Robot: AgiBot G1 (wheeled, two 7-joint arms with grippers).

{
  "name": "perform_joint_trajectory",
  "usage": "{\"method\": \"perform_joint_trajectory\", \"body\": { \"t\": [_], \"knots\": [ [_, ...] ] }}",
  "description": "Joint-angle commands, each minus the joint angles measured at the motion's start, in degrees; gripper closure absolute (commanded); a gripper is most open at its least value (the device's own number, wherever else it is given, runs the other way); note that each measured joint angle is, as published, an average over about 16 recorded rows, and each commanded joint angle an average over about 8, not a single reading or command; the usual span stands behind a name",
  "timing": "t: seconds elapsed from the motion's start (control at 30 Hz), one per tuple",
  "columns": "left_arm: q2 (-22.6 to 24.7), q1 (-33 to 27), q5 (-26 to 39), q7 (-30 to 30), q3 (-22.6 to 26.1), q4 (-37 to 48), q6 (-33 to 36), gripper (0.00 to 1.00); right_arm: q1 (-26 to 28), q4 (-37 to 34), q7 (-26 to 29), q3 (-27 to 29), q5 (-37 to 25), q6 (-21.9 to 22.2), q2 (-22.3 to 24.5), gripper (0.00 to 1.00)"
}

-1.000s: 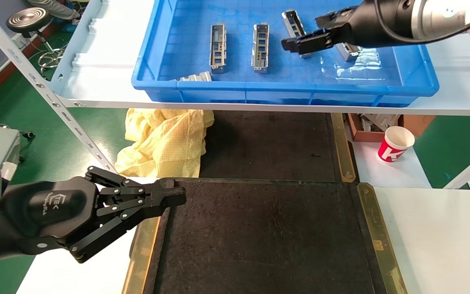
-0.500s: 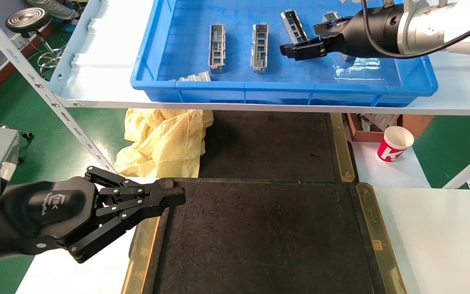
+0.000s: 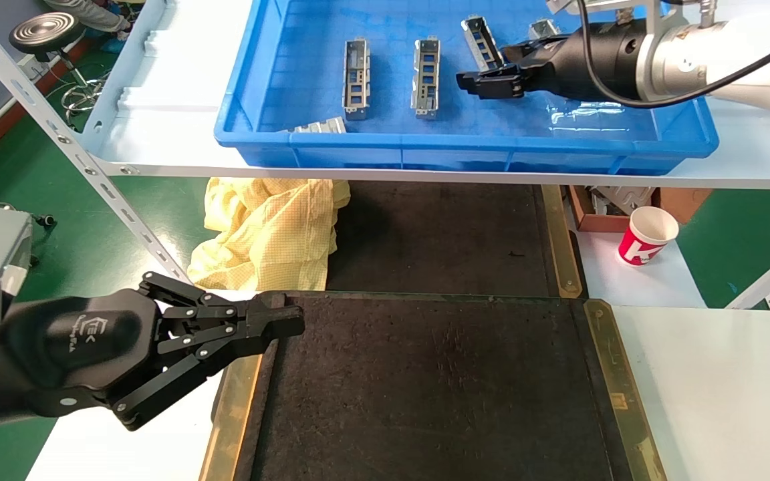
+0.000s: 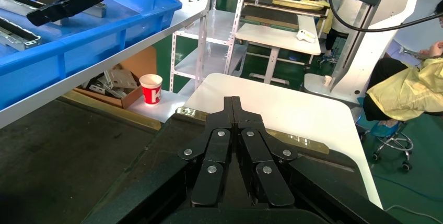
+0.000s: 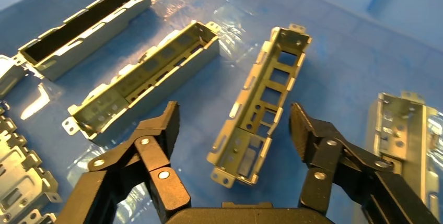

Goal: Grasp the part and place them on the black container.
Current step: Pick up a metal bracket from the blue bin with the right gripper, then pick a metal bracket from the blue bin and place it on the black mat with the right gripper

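The right tool [image 5: 232, 125] is hanging spread wide over the part [image 5: 261, 104] in the blue bin [image 3: 465, 143], grasping nothing; the left tool [image 3: 285, 322], clenched, is resting at the black container [image 3: 438, 387].

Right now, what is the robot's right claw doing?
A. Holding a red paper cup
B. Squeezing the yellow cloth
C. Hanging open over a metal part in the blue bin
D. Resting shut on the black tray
C. In the right wrist view the right gripper has its fingers spread wide, with a silver part lying between them on the floor of the blue bin, not yet gripped.
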Motion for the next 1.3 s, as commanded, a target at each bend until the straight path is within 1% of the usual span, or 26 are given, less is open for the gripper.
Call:
{"method": "perform_joint_trajectory", "body": {
  "t": [0.03,0.5,0.73,0.77,0.97,1.0,1.03,1.17,1.3],
  "knots": [
    [0.00,0.00,0.00,0.00,0.00,0.00,0.00,1.00,-0.23,0.16,-0.40,0.13,0.19,0.14,-0.07,1.00],
    [0.00,0.00,0.00,0.00,0.00,0.00,0.00,1.00,-0.30,0.09,-2.08,0.21,0.29,0.25,0.58,1.00],
    [0.00,0.00,0.00,0.00,0.00,0.00,0.00,0.99,0.41,0.35,-2.85,0.58,0.82,-1.25,1.49,1.00],
    [0.00,0.00,0.00,0.00,0.00,0.00,0.00,0.96,0.60,0.40,-2.90,0.69,0.98,-1.67,1.68,1.00],
    [0.00,0.00,0.00,0.00,0.00,0.00,0.00,0.21,2.36,0.96,-3.51,1.37,1.98,-5.43,3.51,1.00],
    [0.00,0.00,0.00,0.00,0.00,0.00,0.00,0.09,2.70,1.11,-3.67,1.49,2.16,-6.41,3.92,1.00],
    [0.00,0.00,0.00,0.00,0.00,0.00,0.00,0.00,3.05,1.27,-3.85,1.62,2.36,-7.57,4.39,1.00],
    [0.00,0.00,0.00,0.00,0.00,0.00,0.00,0.00,4.51,2.05,-4.65,2.15,3.20,-13.78,6.52,1.00],
    [0.00,0.00,0.00,0.00,0.00,0.00,0.00,0.00,6.00,3.08,-5.72,2.22,3.47,-21.98,8.91,1.00]
  ]
}}
